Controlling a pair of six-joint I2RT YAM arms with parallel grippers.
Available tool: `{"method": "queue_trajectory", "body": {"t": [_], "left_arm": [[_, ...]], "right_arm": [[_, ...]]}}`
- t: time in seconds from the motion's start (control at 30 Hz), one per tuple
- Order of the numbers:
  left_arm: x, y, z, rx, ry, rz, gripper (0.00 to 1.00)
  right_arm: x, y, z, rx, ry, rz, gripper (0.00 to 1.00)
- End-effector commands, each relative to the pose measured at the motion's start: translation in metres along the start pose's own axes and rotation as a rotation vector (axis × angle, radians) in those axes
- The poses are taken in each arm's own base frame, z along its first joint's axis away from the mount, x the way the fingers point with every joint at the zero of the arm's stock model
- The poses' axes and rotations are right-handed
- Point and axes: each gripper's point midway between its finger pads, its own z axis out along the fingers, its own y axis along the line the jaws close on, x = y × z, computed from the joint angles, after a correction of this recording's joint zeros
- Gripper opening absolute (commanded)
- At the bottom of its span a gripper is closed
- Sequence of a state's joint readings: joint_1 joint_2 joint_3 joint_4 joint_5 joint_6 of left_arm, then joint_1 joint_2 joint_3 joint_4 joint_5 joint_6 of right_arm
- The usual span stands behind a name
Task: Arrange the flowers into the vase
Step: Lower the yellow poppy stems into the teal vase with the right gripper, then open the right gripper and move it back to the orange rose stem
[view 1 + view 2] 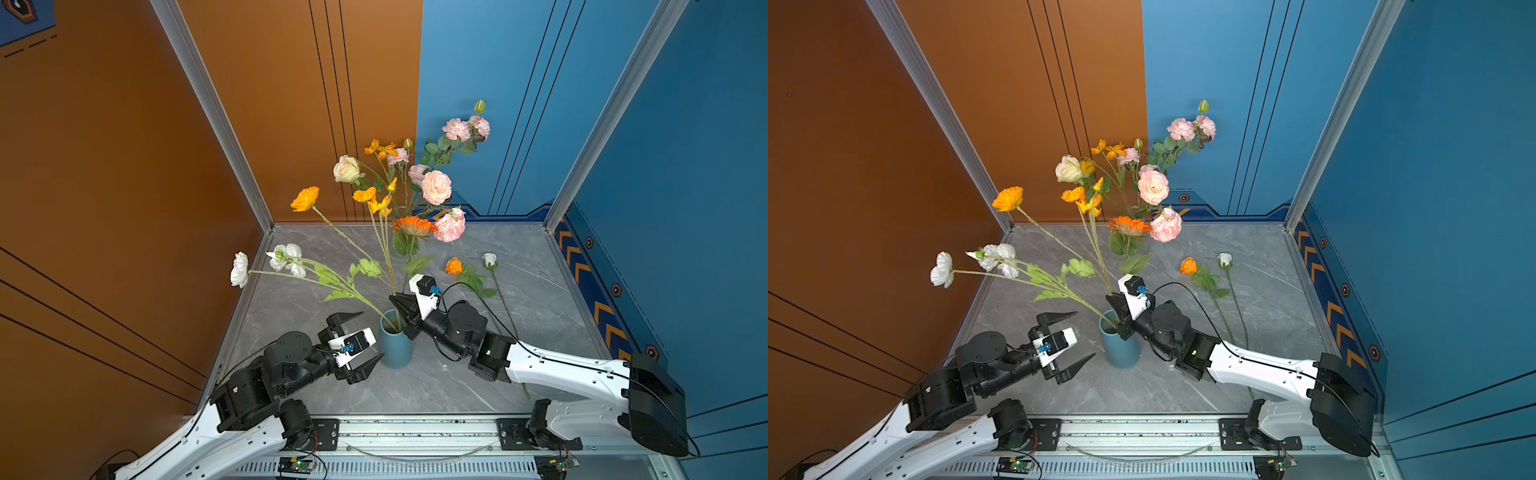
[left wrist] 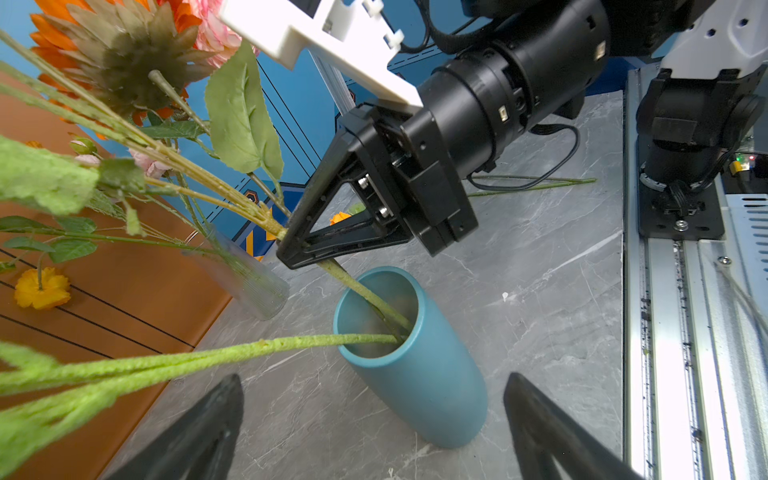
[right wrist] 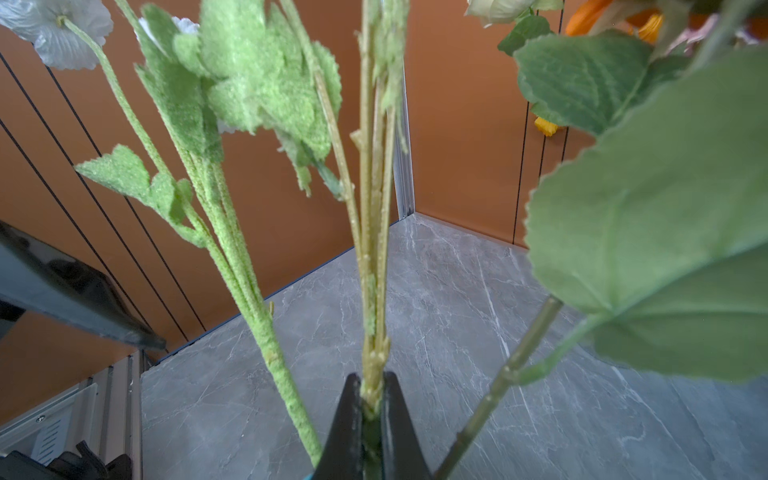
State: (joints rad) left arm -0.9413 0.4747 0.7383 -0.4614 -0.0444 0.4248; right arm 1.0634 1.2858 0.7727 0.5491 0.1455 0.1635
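**Right gripper pinching orange spray over blue vase, left gripper empty**

Right gripper (image 1: 395, 299) is closed tight on the yellow-green stems of the orange spray (image 1: 386, 249), just above the mouth of the blue vase (image 1: 397, 347). In the left wrist view the stem's lower end (image 2: 365, 293) runs past the fingertips and down inside the vase. The spray's blooms fan up and away toward the back wall.

Left gripper (image 1: 371, 335) has its jaws spread wide and holds nothing. It sits just left of the blue vase, not touching it.

The white-bloom stem (image 1: 291, 276) is already in the blue vase, leaning far left, with its blooms out past the table (image 1: 540, 299) edge.

The clear vase (image 2: 253, 282) stands behind the blue one. It holds the pink roses (image 1: 436, 187); the orange gerbera (image 1: 413, 226) is in the blue one.

2 flowers lie flat on the table to the right, an orange bud (image 1: 454, 266) and a white bud (image 1: 490, 259). Their stems run under the right arm.
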Motion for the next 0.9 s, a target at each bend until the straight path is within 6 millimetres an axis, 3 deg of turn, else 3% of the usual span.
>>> {"method": "queue_trajectory", "body": {"t": [0.0,0.1,0.3,0.73,0.87], "left_arm": [[-0.003,-0.001,-0.001,0.009,-0.02,-0.016,0.98],[-0.003,-0.001,-0.001,0.012,-0.022,-0.016,0.98],[-0.003,-0.002,-0.001,0.018,-0.023,-0.016,0.98],[-0.003,-0.003,0.0,0.022,-0.021,-0.019,0.98],[-0.004,-0.003,0.0,0.029,-0.024,-0.021,0.98]], "right_arm": [[0.01,-0.002,-0.004,0.026,0.04,0.009,0.0],[0.014,0.0,-0.006,0.016,0.062,0.004,0.0],[0.019,-0.002,-0.011,0.029,0.069,0.005,0.17],[0.011,-0.001,-0.017,0.021,0.048,0.002,0.37],[0.004,-0.001,-0.024,0.023,0.038,0.0,0.53]]}}
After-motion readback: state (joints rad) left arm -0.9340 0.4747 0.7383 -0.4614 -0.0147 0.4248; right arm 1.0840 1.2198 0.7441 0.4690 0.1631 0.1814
